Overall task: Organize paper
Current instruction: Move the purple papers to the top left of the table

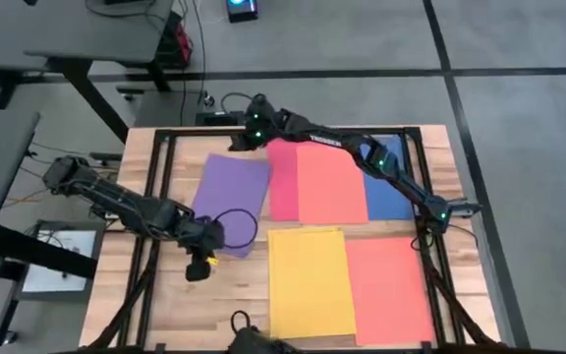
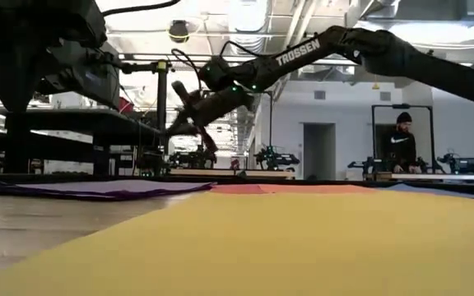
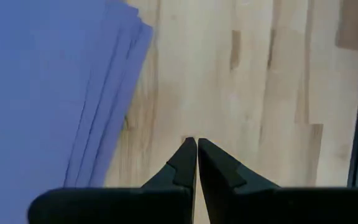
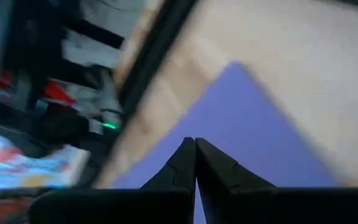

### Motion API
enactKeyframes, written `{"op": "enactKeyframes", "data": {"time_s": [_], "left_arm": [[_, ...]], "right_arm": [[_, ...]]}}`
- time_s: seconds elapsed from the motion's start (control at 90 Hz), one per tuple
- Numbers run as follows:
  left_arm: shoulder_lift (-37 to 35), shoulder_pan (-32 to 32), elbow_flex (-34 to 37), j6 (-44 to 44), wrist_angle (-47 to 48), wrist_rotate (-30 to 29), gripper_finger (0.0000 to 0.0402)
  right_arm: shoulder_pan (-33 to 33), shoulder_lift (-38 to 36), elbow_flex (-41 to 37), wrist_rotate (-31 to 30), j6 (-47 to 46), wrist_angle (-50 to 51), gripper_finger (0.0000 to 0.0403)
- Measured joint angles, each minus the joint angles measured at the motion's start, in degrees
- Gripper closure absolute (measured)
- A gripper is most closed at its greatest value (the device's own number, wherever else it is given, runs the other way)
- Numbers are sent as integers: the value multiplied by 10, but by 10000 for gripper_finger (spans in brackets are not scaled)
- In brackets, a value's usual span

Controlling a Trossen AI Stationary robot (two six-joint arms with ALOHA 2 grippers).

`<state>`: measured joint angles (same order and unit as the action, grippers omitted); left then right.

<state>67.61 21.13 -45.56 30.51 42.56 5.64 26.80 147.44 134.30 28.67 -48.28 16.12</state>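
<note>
Overhead, clenched right gripper [image 1: 236,141] above purple paper's [image 1: 232,187] far corner; clenched left gripper [image 1: 200,265] beside its near edge, over bare table [image 1: 165,295].

Matt paper [image 1: 232,189], wooden table [image 1: 170,300].

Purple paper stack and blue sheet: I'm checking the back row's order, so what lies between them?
In the high view, overlapping red and orange sheets lie between the purple paper stack and blue sheet.

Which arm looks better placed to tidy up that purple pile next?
The left, probably. Its pincer hovers shut just off the purple paper's near corner; the right pincer is raised above the far corner.
</note>
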Motion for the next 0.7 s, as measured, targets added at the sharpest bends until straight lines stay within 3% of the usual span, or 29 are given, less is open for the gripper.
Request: {"op": "enactKeyframes", "data": {"time_s": [0.078, 0.156, 0.278, 0.344, 0.4, 0.478, 0.544, 0.611, 0.7], "left_arm": [[-5, 0, -1, 38, 3, 0, 402], [-21, 0, -15, 65, 17, -2, 402], [-62, -9, -61, 92, 75, -52, 402], [-90, -21, -84, 108, 105, -96, 402], [-112, -41, -95, 126, 125, -124, 402], [-132, -85, -98, 122, 116, -134, 402], [-128, -124, -98, 69, 100, -124, 402], [-100, -166, -98, -9, 87, -97, 402], [-42, -233, -98, -119, 97, -56, 402]], "right_arm": [[0, -2, 2, 27, -88, -30, 403], [9, -2, 2, 90, -110, -58, 403], [19, -14, 1, 189, 16, -33, 403], [17, -44, 1, 197, 120, 51, 403], [10, -83, 1, 158, 232, 156, 403], [-2, -163, 1, 37, 391, 300, 403], [-14, -222, 3, -58, 501, 372, 403], [-21, -270, -9, -102, 556, 402, 403], [-24, -318, -35, -113, 551, 408, 403]]}}
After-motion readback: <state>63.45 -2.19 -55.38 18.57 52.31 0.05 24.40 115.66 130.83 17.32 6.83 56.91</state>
